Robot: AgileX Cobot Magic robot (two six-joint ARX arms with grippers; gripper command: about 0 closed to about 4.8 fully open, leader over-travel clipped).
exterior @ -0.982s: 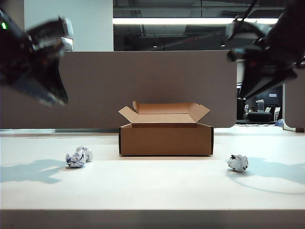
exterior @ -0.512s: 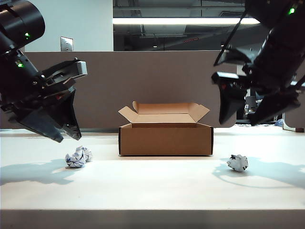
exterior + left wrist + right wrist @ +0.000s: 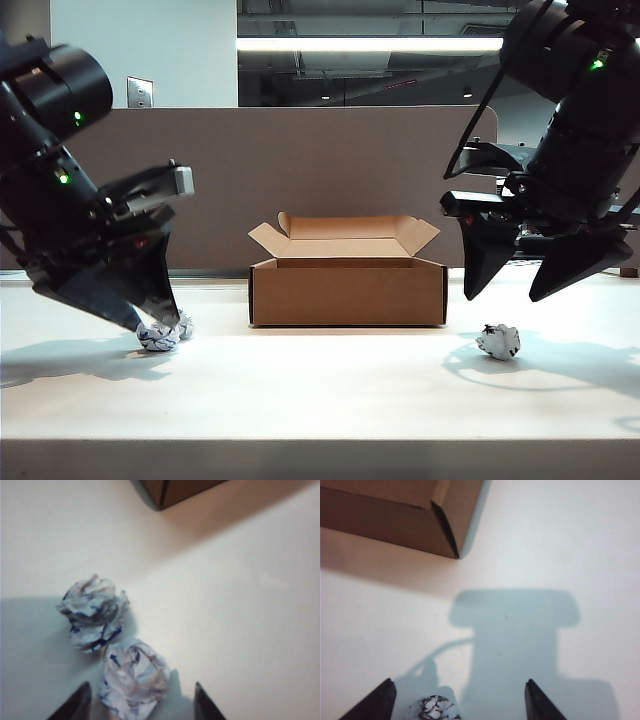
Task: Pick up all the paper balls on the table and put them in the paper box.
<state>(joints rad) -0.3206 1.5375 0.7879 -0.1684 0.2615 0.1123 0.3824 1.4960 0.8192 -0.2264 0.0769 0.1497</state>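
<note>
Two crumpled white paper balls with blue marks lie side by side on the white table (image 3: 320,390), left of the brown paper box (image 3: 347,292). My left gripper (image 3: 155,320) hangs low over them, open. In the left wrist view the nearer paper ball (image 3: 134,677) sits between the fingers, and the other ball (image 3: 94,611) lies just beyond. Right of the box lies a third paper ball (image 3: 498,341) with black marks. My right gripper (image 3: 503,296) hovers open above it. In the right wrist view this ball (image 3: 434,709) lies close to one finger of the gripper (image 3: 459,690).
The box stands with its flaps (image 3: 345,232) up, and its corners show in both wrist views (image 3: 395,515) (image 3: 170,490). A grey-brown partition panel (image 3: 300,170) runs behind the table. The table's front edge (image 3: 320,440) is near the camera.
Both arms have come down from high up toward the table, the left over the left balls, the right over the right ball. Both grippers have spread wider.
</note>
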